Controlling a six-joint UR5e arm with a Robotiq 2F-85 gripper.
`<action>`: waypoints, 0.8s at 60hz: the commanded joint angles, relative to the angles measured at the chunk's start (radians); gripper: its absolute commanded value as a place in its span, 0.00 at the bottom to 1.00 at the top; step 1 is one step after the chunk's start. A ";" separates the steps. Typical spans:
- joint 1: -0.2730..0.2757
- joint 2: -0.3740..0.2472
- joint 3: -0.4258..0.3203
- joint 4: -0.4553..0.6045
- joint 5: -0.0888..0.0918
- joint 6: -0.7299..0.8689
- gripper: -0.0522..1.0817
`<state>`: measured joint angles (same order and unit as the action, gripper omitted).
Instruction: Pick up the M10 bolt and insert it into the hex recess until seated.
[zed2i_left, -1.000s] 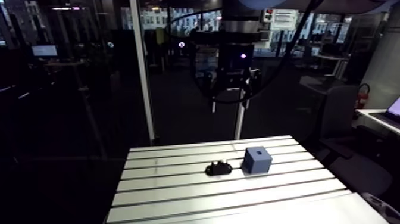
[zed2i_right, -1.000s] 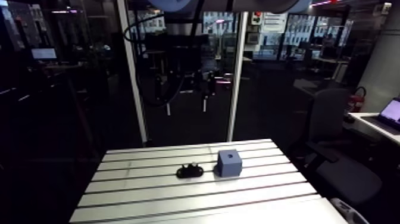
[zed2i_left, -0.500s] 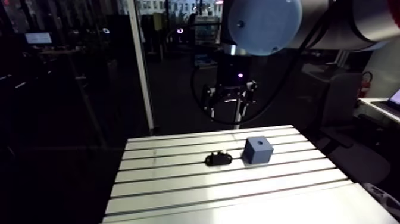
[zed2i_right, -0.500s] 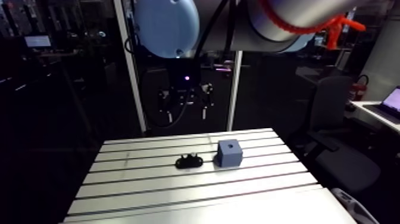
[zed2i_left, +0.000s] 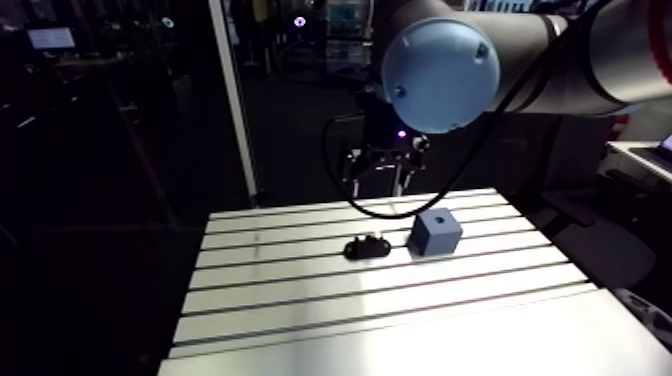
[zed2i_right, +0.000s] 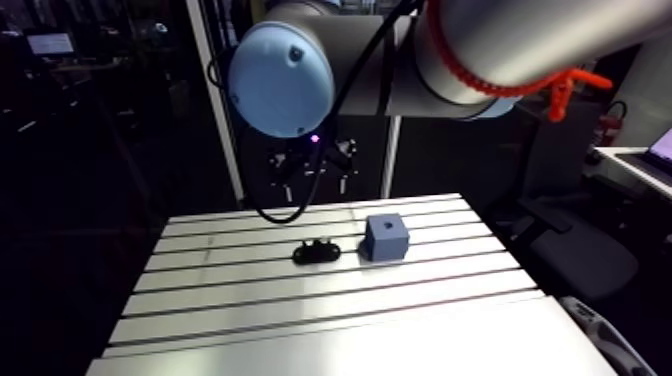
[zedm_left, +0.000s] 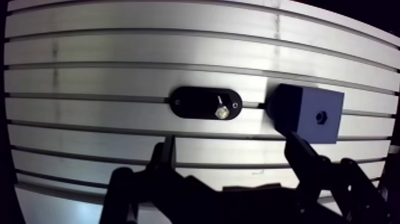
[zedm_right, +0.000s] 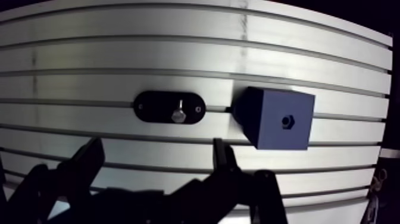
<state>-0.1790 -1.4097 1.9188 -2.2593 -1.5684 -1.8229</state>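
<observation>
Nothing of the job is looking done yet. The M10 bolt (zedm_left: 221, 110) is sitting in its black oval holder (zedm_left: 196, 102) on the bench (zedm_left: 119, 53), and the hex recess (zedm_left: 321, 116) in the blue block (zedm_left: 306, 113) is showing empty. The gripper (zedm_left: 231, 140) is hanging with its fingers spread wide and nothing between them. The whole of it is left, as I'm reading it: coming down, grasping, lifting, carrying across and seating.

The wrist view is giving me the detail. The pale bolt is standing out against the dark holder just ahead of the gripper, and the small hex opening is showing on the block's upper face. The arm view is hiding most of that, with the bolt no more than a glint. It is showing instead that the gripper (zed2i_left: 383, 165) is hovering well above the bench, at about twelve o'clock from the holder (zed2i_left: 367, 247), and that the block (zed2i_left: 434, 233) is sitting just beside the holder at three o'clock, not touching it.
</observation>
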 joint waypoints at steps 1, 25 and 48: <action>-0.016 0.044 0.007 -0.035 0.003 -0.007 0.05; -0.024 0.082 0.009 -0.049 0.022 -0.100 0.05; -0.014 0.108 0.024 -0.102 0.017 -0.158 0.05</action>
<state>-0.1952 -1.3071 1.9361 -2.3561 -1.5522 -1.9613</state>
